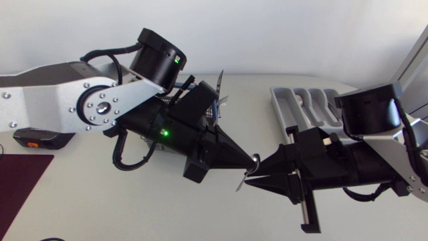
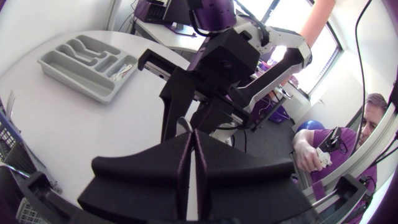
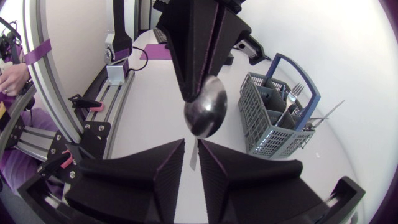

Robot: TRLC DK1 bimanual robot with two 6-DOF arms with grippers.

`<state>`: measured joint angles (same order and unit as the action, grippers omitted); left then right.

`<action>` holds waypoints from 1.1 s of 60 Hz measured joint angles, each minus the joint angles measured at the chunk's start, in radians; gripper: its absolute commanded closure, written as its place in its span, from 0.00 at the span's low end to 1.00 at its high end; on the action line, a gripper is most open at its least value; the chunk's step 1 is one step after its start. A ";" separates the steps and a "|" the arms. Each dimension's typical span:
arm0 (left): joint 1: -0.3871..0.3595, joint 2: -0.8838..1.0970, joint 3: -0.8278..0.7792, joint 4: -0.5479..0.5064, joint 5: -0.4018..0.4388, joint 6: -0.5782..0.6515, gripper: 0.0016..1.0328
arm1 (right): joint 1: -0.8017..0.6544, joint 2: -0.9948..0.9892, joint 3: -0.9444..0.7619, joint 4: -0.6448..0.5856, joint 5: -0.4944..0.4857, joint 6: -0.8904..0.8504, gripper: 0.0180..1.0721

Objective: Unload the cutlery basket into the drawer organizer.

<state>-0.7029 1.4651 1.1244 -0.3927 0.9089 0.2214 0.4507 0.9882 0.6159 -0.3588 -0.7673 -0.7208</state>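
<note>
A green status light (image 1: 162, 132) glows on the left arm's black wrist; no lettering is legible on it.

The spoon (image 3: 205, 115) is polished steel with a mirror-bright oval bowl and a thin pale handle. It is held in the air over the middle of the surface, clear of the top. The left end effector (image 3: 200, 93) is clenched on the tip of the bowl, so the spoon hangs from its fingertips. The right end effector (image 3: 193, 149) meets it tip to tip, its fingers parted by a narrow gap. The handle shows in that gap, and I cannot tell whether either finger touches it.

The left arm reaches in low from the left edge and angles towards the near edge. The right arm comes level from the right edge.

The cutlery basket (image 3: 277, 115) is grey mesh with a blue hoop handle. It stands towards the far edge behind the left arm, with forks and a knife upright in it. The drawer organizer (image 1: 304, 107) is a grey compartmented tray at the far right corner, with pale pieces in one compartment.
</note>
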 measured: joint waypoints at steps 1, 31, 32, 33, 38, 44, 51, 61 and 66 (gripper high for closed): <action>0.000 0.000 0.000 0.000 0.000 0.000 0.97 | 0.000 0.002 0.000 0.000 0.000 0.000 0.89; 0.007 -0.001 0.032 -0.008 0.002 -0.011 0.24 | 0.006 0.055 0.010 -0.004 -0.021 0.000 0.95; 0.008 -0.001 0.035 -0.007 0.002 -0.012 0.23 | 0.006 0.058 0.010 -0.005 -0.019 0.000 0.95; 0.010 -0.001 0.040 -0.006 0.001 -0.012 0.18 | 0.006 0.060 0.010 -0.005 -0.017 0.000 0.95; 0.021 -0.001 0.060 -0.006 -0.024 -0.014 0.09 | 0.006 0.069 0.010 -0.009 -0.005 0.000 0.95; 0.037 -0.001 0.082 0.002 -0.058 -0.019 0.06 | -0.019 0.073 0.010 -0.019 0.008 0.000 0.95; 0.061 -0.002 0.103 0.009 -0.179 -0.030 0.06 | -0.123 0.073 0.010 -0.020 0.047 -0.013 0.95; 0.117 0.004 0.116 -0.011 -0.346 -0.037 0.06 | -0.322 0.078 0.011 0.014 0.145 -0.066 0.95; 0.141 0.008 0.116 -0.018 -0.418 -0.035 0.06 | -0.397 0.091 0.011 0.059 0.206 -0.097 0.95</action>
<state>-0.5621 1.4727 1.2400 -0.4107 0.4904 0.1867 0.0540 1.0794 0.6266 -0.3000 -0.5610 -0.8173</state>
